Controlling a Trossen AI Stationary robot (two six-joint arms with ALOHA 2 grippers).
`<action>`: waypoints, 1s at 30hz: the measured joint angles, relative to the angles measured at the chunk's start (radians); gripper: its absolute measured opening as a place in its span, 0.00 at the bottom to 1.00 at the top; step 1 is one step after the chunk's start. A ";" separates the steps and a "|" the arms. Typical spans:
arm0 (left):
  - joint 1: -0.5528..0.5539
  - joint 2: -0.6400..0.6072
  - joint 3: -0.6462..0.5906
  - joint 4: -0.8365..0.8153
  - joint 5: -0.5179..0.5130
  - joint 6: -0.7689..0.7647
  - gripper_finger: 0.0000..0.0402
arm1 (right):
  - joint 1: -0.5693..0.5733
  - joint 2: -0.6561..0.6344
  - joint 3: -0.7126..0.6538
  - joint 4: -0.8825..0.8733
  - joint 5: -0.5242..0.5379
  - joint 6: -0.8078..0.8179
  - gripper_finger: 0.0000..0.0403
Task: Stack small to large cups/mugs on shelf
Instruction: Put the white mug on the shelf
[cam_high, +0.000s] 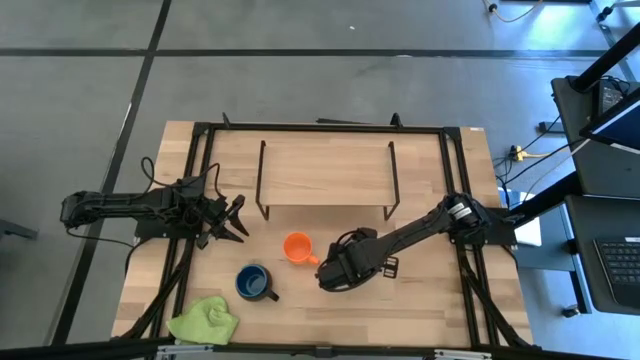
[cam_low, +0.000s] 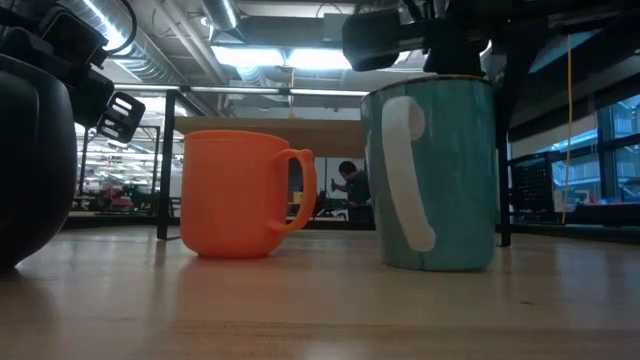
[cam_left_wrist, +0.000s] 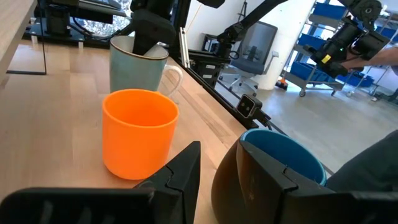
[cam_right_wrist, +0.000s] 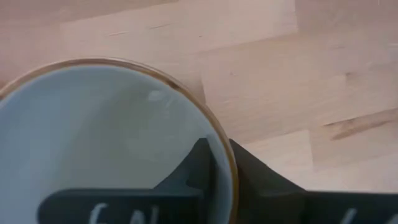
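Right tool (cam_high: 335, 275): low over the front middle of the worktop (cam_high: 420, 300), fingers straddling the rim of the teal mug (cam_left_wrist: 138, 64), one inside the bowl and one outside. They look closed on the wall, so I judge it gripped.
Teal mug: upright on the worktop, its base down on the wood in the low view, just beside the orange mug (cam_high: 297, 246). Not lifted yet.
Left tool (cam_high: 232, 217): hangs over the left side of the worktop, fingers spread apart, holding nothing and touching nothing.
Orange mug: upright on the worktop in front of the shelf (cam_high: 325, 172), handle toward the right arm.
Blue mug (cam_high: 253, 282): upright nearer the front edge, left of the teal mug, close to a green cloth (cam_high: 204, 320).
Shelf: at the back of the worktop, its board bare.
Done: nothing placed so far; the teal mug's grasp appears set.
Left: all three mugs need carrying to the shelf and ordering from small to large.
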 joint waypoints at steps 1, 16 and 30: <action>0.000 0.000 0.000 0.000 0.000 0.000 0.25 | 0.000 0.000 0.000 0.000 0.000 0.000 0.08; 0.000 0.000 0.000 0.000 0.000 0.000 0.25 | -0.002 -0.092 -0.005 -0.057 0.032 -0.037 0.07; 0.000 0.000 0.000 0.000 0.000 0.000 0.25 | -0.033 -0.268 -0.003 -0.100 0.063 -0.148 0.07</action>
